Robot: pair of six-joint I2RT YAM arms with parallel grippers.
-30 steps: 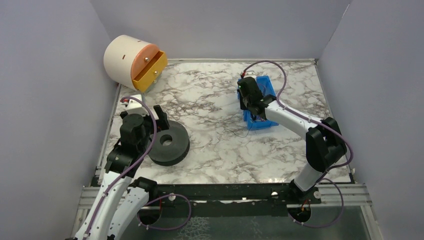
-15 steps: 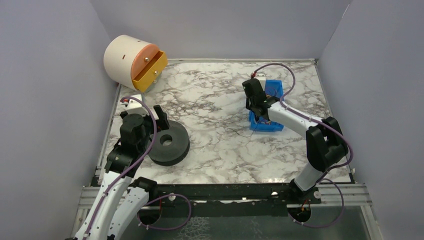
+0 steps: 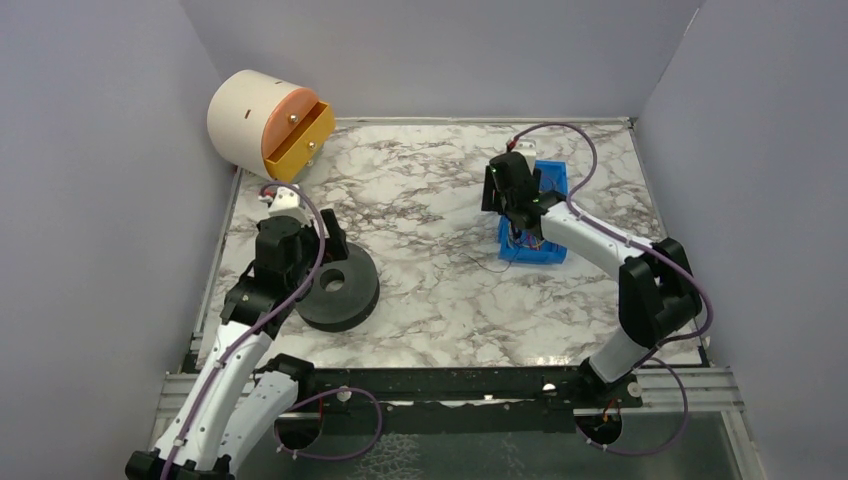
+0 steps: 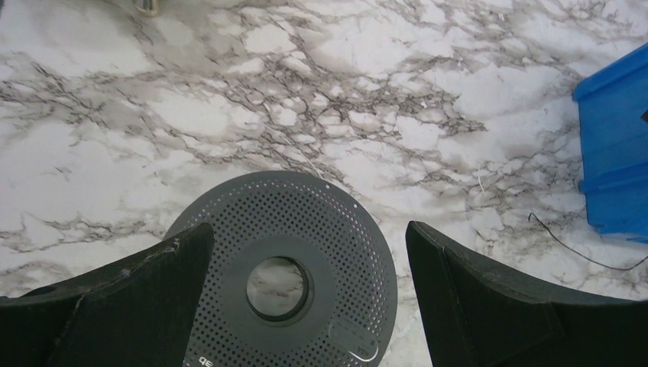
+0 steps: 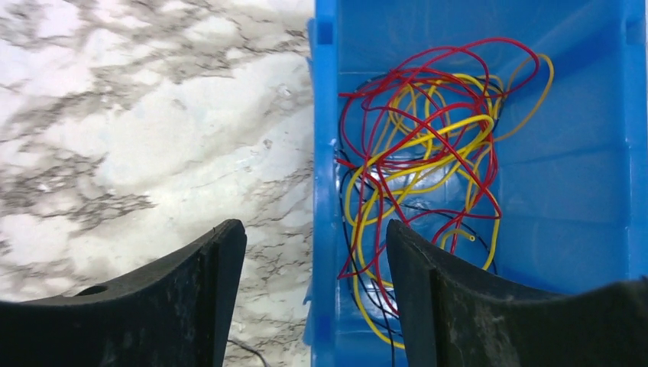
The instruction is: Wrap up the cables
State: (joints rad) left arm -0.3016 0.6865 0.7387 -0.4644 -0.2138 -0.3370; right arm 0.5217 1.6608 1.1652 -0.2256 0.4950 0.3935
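Hovering open and empty astride a wall of the bin [image 5: 581,191], the right tool [image 5: 312,237] has just let go of that wall after shifting the bin, with the cables [image 5: 416,153] tangled inside, while the left tool [image 4: 309,245] hangs open, empty, over the spool [image 4: 283,283].

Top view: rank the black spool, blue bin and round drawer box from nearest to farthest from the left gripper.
1. Black spool, left side, under the left gripper.
2. Round drawer box, far-left corner.
3. Blue bin, right side.
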